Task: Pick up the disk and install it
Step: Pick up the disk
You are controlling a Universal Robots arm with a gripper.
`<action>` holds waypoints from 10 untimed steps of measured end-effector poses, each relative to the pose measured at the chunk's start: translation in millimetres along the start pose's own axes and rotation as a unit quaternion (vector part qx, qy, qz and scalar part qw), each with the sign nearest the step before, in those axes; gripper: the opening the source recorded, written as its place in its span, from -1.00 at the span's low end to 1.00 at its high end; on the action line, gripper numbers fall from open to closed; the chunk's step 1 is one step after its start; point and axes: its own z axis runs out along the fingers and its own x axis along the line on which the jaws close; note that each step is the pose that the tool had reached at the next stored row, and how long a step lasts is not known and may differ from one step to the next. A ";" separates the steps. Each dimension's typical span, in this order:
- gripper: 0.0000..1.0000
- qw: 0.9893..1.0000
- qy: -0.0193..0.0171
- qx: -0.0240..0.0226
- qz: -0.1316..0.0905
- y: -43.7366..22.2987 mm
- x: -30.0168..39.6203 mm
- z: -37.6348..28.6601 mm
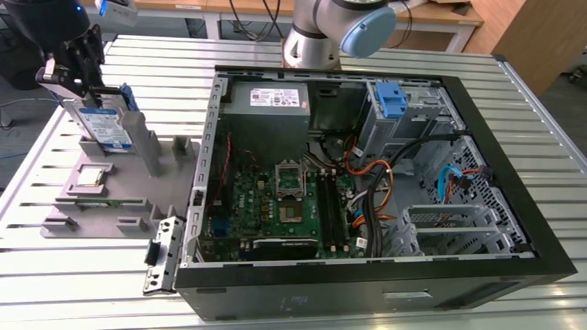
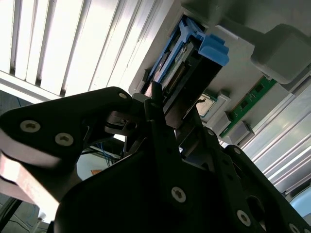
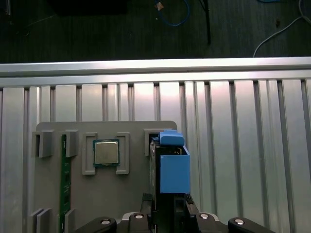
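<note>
The gripper (image 1: 84, 88) has its black metal fingers (image 2: 156, 104) closed on the upper end of the disk (image 1: 103, 124). The disk is a flat silver slab in a blue plastic carrier, standing upright on edge in a slot of the grey moulded fixture (image 1: 137, 199). In the first wrist view the carrier's blocky blue edge (image 3: 173, 167) sits beside a square metal-lidded CPU (image 3: 106, 152) and a green memory stick (image 3: 63, 184), each in its own recess. The fixture rests on a ribbed aluminium table (image 1: 82, 289). At the exterior view's right lies the open black computer case (image 1: 513, 206), with its green motherboard (image 1: 275, 206) and tangled cables exposed.
</note>
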 end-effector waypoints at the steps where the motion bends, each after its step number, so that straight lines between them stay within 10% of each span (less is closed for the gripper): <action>1: -0.29 1.000 0.000 0.000 0.000 0.0 0.0 -0.1; 10: -0.29 1.000 0.000 0.000 0.000 0.2 -0.2 -3.0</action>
